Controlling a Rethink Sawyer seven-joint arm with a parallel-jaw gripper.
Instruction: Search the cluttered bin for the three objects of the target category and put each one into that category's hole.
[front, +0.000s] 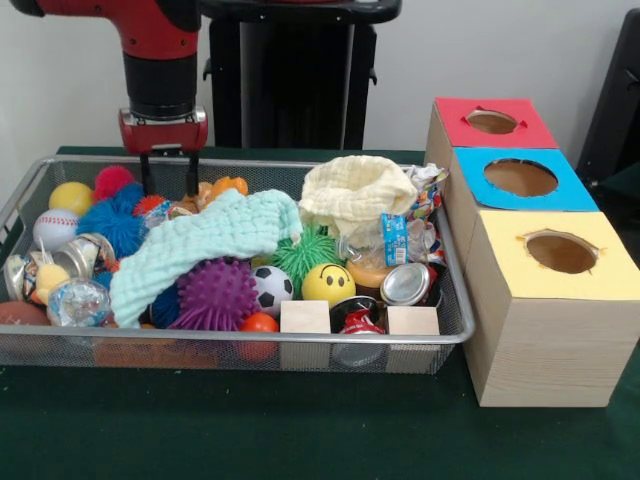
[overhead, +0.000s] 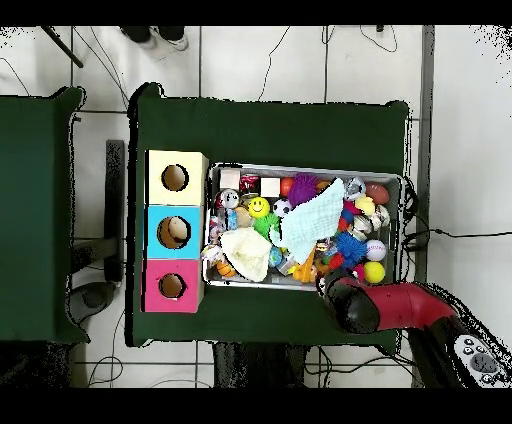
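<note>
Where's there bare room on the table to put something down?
Bare green table runs in front of the bin and the yellow box. The bin itself is packed; the light green cloth and cream cloth cover much of it.

Green table (front: 300, 430) bearing wire bin (front: 230, 350), wooden box (front: 545, 330)
</note>
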